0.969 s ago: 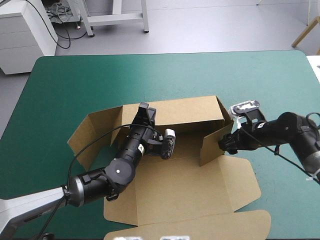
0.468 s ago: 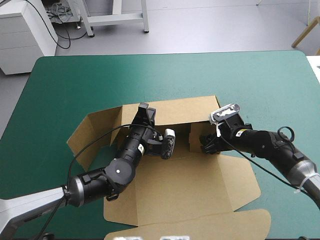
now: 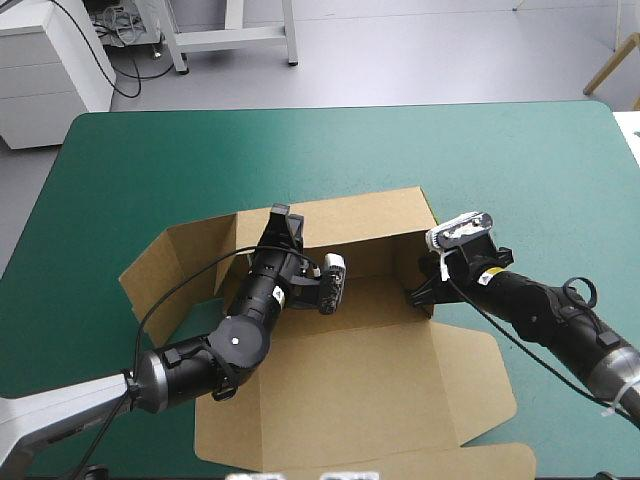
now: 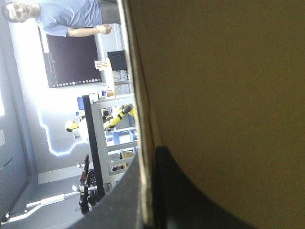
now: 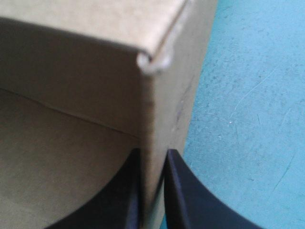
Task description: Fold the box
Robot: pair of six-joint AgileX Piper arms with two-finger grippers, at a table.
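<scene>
The brown box [image 3: 370, 370] lies in the middle of the bench [image 3: 150, 160], on its teal-green cover, with lid flat toward the near edge and back wall [image 3: 370, 225] raised. On that wall's top edge the left jaws pinch almost closed — the right jaws likewise clamp the right end wall [image 5: 167, 95]

The left hand [image 4: 147, 160] pinches the brown box [image 4: 228, 71] wall's edge.

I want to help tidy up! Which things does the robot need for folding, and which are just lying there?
For the job: the box, half raised; the left gripper, shut on its back wall; the right gripper, shut on its side wall.
Just there: the teal-green cover, only underneath.
</scene>
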